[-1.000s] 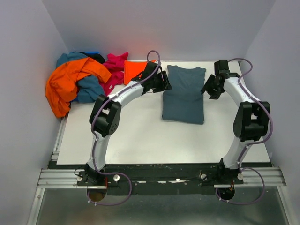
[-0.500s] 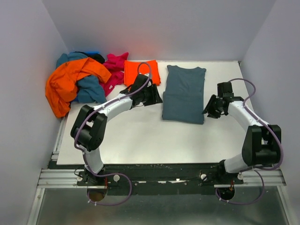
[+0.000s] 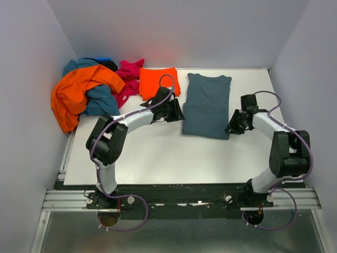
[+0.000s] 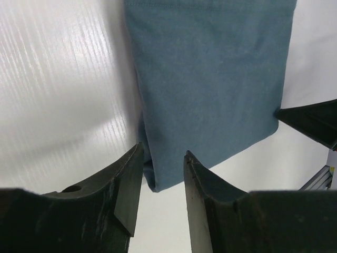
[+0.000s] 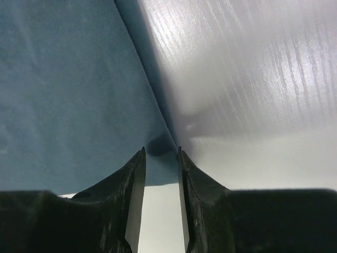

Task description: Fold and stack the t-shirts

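Note:
A slate blue-grey t-shirt (image 3: 206,105) lies folded into a long rectangle in the middle of the white table (image 3: 158,153). My left gripper (image 3: 178,113) hovers at its near left corner. In the left wrist view that gripper (image 4: 162,158) is open, with the shirt's (image 4: 210,79) folded corner lying between the fingertips. My right gripper (image 3: 232,126) is at the near right corner. Seen from the right wrist, it (image 5: 161,153) stands narrowly open over the shirt's (image 5: 68,89) edge. A bright orange-red t-shirt (image 3: 158,81) lies folded at the back left.
A heap of unfolded t-shirts fills the back left corner: orange (image 3: 76,95), teal (image 3: 101,100), magenta pink (image 3: 128,74) and a bit of blue (image 3: 104,59). Grey walls close in on three sides. A metal rail (image 3: 179,197) runs along the near edge.
Both grippers have come from the shirt's far half down along its sides to the near corners. Both pairs of jaws have narrowed. The shirt itself has not moved.

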You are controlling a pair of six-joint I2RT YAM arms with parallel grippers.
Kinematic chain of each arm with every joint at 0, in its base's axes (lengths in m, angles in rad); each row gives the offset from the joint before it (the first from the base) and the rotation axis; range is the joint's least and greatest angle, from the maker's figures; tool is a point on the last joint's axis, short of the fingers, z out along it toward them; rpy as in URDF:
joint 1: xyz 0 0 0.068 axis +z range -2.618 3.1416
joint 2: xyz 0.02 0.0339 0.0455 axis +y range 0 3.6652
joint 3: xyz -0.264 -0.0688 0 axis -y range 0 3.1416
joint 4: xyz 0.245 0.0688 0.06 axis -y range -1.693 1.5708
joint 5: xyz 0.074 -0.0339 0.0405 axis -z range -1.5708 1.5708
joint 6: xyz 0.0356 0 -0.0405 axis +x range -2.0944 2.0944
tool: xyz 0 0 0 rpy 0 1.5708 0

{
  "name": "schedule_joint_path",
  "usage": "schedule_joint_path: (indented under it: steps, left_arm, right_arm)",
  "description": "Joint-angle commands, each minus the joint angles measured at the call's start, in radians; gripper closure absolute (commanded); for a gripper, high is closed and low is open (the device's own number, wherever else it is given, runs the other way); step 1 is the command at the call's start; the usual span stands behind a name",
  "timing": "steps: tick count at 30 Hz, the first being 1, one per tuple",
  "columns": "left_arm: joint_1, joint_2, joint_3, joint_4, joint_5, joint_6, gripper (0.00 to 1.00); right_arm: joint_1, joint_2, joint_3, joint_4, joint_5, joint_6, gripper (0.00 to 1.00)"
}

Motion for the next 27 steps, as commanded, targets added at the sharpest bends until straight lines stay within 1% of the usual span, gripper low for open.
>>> schedule_joint_path:
  steps: [1, 3, 5, 9, 10, 15, 19, 21, 26, 27]
  left_arm:
    - [-0.012, 0.027, 0.014, 0.016, 0.029, -0.007, 0.54]
    - [-0.019, 0.016, 0.002, -0.005, 0.014, 0.0, 0.54]
    - [-0.025, 0.004, -0.01, -0.028, -0.009, 0.014, 0.54]
    - [-0.031, -0.022, -0.047, -0.03, -0.003, 0.02, 0.55]
    - [-0.034, -0.025, -0.055, -0.029, 0.001, 0.02, 0.55]
    - [-0.058, -0.034, -0.085, -0.038, -0.011, 0.025, 0.55]
    - [-0.063, -0.033, -0.115, -0.016, -0.012, 0.016, 0.55]
    - [-0.065, -0.025, -0.113, -0.012, 0.0, 0.014, 0.55]
    - [-0.075, -0.014, -0.104, 0.002, 0.02, 0.008, 0.54]
    - [-0.078, -0.008, -0.104, 0.01, 0.029, 0.004, 0.54]
  right_arm:
    - [-0.005, 0.029, -0.025, 0.028, -0.022, -0.007, 0.62]
    - [-0.005, 0.028, -0.034, 0.028, -0.011, -0.004, 0.62]
    - [-0.005, 0.029, -0.043, 0.027, -0.014, 0.002, 0.66]
    - [-0.005, 0.01, -0.073, 0.036, -0.031, 0.01, 0.67]
    - [-0.005, -0.001, -0.083, 0.036, -0.033, 0.011, 0.7]
    - [-0.005, -0.025, -0.114, 0.038, -0.033, 0.011, 0.69]
    - [-0.005, -0.036, -0.126, 0.036, -0.021, 0.005, 0.64]
    - [-0.005, -0.042, -0.132, 0.038, -0.019, 0.002, 0.64]
    - [-0.005, -0.05, -0.142, 0.034, -0.022, 0.005, 0.7]
    - [-0.005, -0.053, -0.143, 0.035, -0.022, 0.004, 0.76]
